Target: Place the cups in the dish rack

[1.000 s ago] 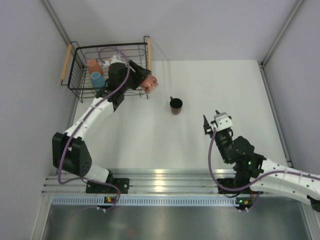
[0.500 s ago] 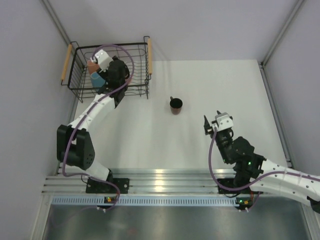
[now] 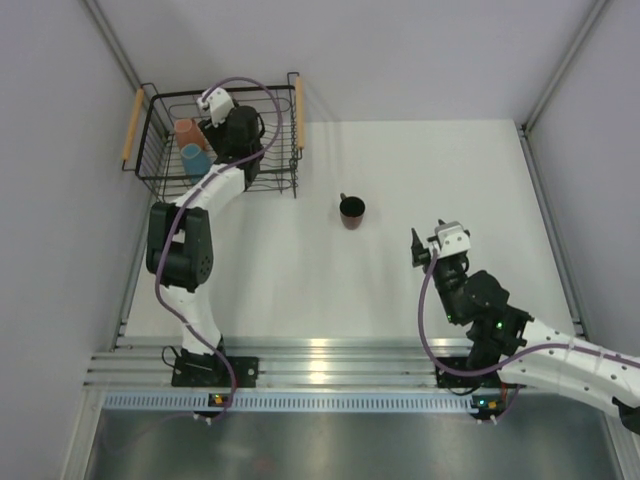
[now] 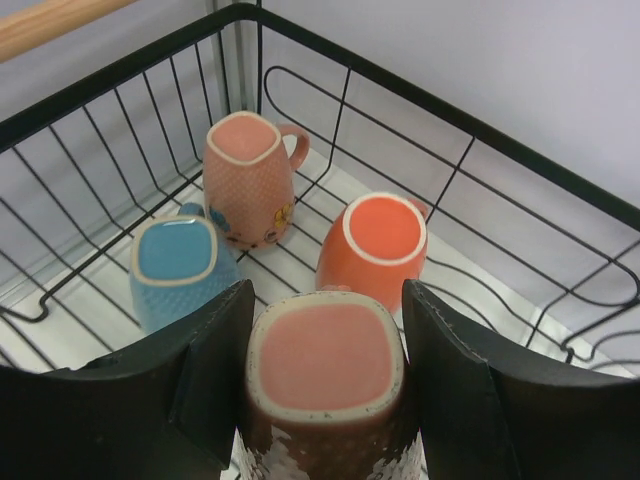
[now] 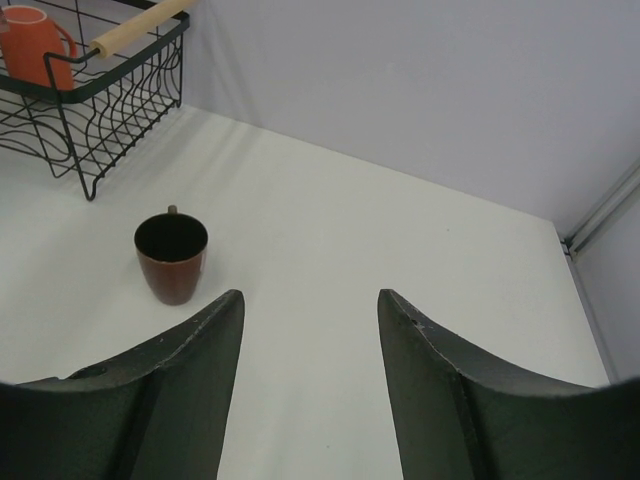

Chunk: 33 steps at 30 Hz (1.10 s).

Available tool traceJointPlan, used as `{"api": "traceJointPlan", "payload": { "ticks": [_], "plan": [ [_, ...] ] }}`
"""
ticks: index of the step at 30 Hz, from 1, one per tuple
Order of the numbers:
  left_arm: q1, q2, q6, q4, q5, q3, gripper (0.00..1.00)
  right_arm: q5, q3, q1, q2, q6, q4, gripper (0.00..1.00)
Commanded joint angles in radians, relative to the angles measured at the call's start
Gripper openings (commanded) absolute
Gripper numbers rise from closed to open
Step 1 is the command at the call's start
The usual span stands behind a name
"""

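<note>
Four cups showed inside the black wire rack [image 3: 160,182], which stood at the far left corner of the table [image 3: 430,160] with a wooden handle [image 3: 132,125] on its left side and another on its right. In the left wrist view all four stood upside down, bases up. The blue cup [image 4: 180,268] was furthest left, near the side wires. Just behind it and to its right stood a pink cup [image 4: 245,175], its handle turned toward the far wall of the rack. The left gripper [image 4: 326,330] reached forward into the rack, held nearly level, its two black fingers [image 4: 215,360] pressed against the sides of a second pink cup [image 4: 325,385], gripping it base up. Whether that cup rested on the rack's floor could not be told. The orange cup [image 4: 378,245] stood just beyond it and slightly to the right, close to it but apart from the pink cup at the back.

Out on the open table, well to the right of the rack, a dark cup [image 3: 351,209] stood upright by itself, its mouth open and black inside, its outside reddish-brown, its small handle pointing toward the far wall.

Further right and nearer the arm bases, the right gripper [image 5: 310,312] hung above the table with its jaws spread wide and nothing between them, facing the dark cup from well apart.
</note>
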Motion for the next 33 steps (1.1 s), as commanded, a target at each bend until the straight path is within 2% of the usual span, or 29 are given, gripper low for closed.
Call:
{"api": "traceJointPlan", "payload": {
  "ticks": [1, 13, 18, 27, 33],
  "plan": [
    [0.016, 0.063, 0.066, 0.125, -0.048, 0.112, 0.0, -0.024, 0.002, -0.037, 0.007, 0.027, 0.004, 0.57],
    [0.05, 0.269, 0.129, 0.134, -0.134, 0.292, 0.0, -0.153, 0.011, -0.195, 0.05, 0.101, -0.023, 0.57],
    [0.05, 0.306, 0.177, 0.134, -0.185, 0.309, 0.0, -0.2, 0.009, -0.249, 0.066, 0.128, -0.02, 0.57],
    [0.059, 0.362, 0.178, 0.117, -0.208, 0.313, 0.0, -0.24, 0.005, -0.287, 0.07, 0.156, -0.02, 0.58],
    [0.063, 0.411, 0.171, 0.038, -0.223, 0.37, 0.0, -0.248, 0.002, -0.298, 0.052, 0.162, -0.023, 0.58]
  ]
}}
